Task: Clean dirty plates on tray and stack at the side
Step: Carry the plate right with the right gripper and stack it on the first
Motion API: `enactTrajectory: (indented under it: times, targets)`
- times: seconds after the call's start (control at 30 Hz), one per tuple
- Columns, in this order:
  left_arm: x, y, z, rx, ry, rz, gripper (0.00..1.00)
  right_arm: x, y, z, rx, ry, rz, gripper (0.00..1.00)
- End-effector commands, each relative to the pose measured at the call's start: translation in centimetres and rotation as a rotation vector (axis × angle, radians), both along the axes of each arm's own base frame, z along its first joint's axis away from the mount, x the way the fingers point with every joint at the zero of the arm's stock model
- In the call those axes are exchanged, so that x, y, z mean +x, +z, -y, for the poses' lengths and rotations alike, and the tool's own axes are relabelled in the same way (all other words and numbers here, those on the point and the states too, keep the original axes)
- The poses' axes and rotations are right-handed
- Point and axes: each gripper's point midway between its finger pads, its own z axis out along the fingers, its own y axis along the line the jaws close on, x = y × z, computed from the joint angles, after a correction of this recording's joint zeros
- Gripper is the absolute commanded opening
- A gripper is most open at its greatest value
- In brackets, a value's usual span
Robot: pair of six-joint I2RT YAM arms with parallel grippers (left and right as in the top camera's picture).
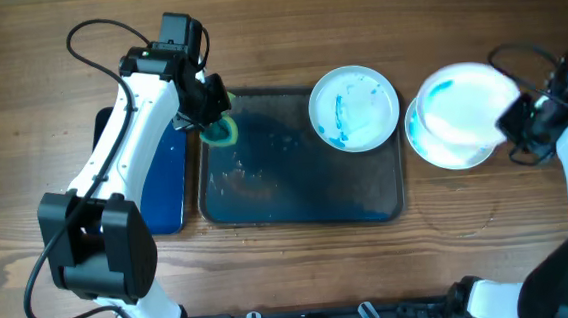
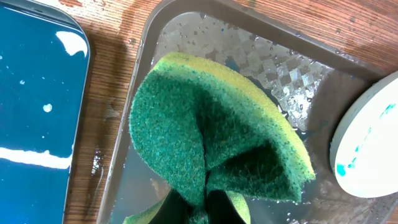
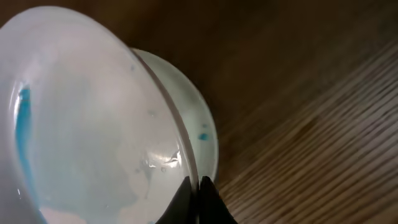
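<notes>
The dark tray lies mid-table, wet, with one smeared white plate at its far right corner; the plate's edge shows in the left wrist view. My left gripper is shut on a green-and-yellow sponge, held over the tray's far left corner. My right gripper is shut on the rim of a white plate and holds it tilted above another plate that lies on the table right of the tray. In the right wrist view the held plate hides most of the lower plate.
A narrow glossy blue tray lies left of the dark tray, under my left arm; it shows in the left wrist view. Water drops lie on the dark tray's floor. Bare wooden table lies in front of and right of the plates.
</notes>
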Motion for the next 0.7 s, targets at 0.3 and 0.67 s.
enactTrajectory:
  times: [0.3,0.67]
  targets:
    - [1.0,1.1,0.1,-0.021,0.065,0.042,0.04,0.7,-3.2,-2.6,0.159,0.046,0.010,0.64]
    - [1.3,1.2,0.1,-0.024,0.070,0.053,0.04,4.5,4.5,-9.9,0.163,0.412,0.086,0.64]
